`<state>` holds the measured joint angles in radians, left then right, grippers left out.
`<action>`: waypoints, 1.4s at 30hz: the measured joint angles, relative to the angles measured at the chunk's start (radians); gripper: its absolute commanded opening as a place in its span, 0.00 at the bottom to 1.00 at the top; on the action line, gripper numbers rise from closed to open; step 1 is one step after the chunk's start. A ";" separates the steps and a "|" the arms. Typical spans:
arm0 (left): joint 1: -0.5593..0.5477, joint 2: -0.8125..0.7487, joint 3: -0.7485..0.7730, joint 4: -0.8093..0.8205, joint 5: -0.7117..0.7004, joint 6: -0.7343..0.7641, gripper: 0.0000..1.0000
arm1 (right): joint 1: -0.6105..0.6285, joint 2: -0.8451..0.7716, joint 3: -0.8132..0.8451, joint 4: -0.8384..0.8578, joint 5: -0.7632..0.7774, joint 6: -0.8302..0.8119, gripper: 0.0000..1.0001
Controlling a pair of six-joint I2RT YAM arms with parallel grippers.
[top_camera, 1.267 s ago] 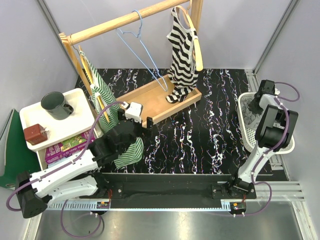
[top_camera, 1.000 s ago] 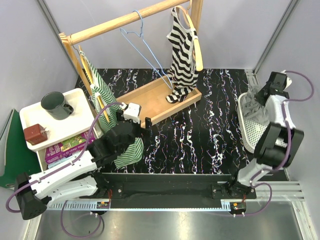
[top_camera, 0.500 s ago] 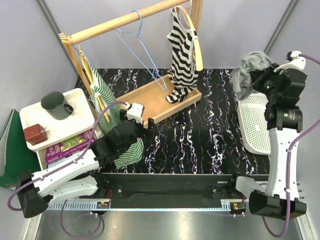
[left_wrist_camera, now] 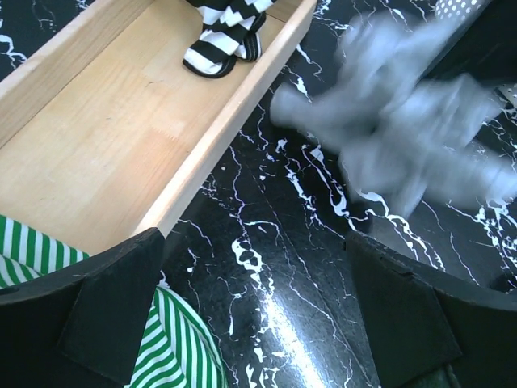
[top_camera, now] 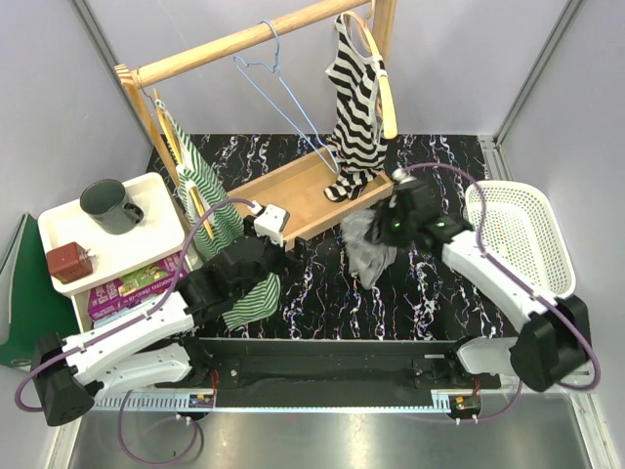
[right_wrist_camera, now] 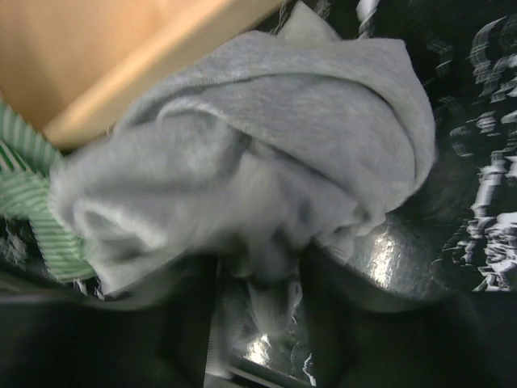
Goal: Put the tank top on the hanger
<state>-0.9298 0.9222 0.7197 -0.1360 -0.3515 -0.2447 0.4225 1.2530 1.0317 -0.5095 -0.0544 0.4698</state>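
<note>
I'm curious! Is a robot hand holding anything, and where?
The right end effector pinches the tank top by a bunched fold; which part cannot be told. The left end effector holds nothing.

Three tops are in view: one grey tank top (top_camera: 369, 244) at the centre, one black-and-white striped top (top_camera: 354, 107) at upper centre, and one green-and-white striped top (top_camera: 200, 191) at the left. There are three hangers: one blue wire hanger (top_camera: 283, 98) and two wooden hangers (top_camera: 388, 98). There is also one mug (top_camera: 109, 205), one red box (top_camera: 68, 262) and one white basket (top_camera: 518, 234).
</note>
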 measured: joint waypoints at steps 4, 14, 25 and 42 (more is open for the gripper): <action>0.000 -0.004 -0.006 0.002 0.018 -0.011 0.99 | 0.144 0.108 -0.010 -0.007 -0.009 0.027 0.89; 0.000 0.098 -0.016 0.042 0.066 -0.076 0.99 | 0.158 0.077 -0.118 0.013 0.013 0.064 0.90; 0.000 0.255 -0.055 0.058 0.138 -0.158 0.99 | 0.158 0.103 -0.272 0.047 -0.010 0.120 0.88; 0.000 0.410 -0.137 0.063 0.145 -0.315 0.63 | 0.158 0.065 -0.359 0.076 -0.045 0.149 0.57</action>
<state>-0.9298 1.3323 0.5831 -0.0734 -0.2062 -0.5594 0.5808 1.3178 0.6724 -0.4339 -0.0998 0.6189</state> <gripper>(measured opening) 0.791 0.642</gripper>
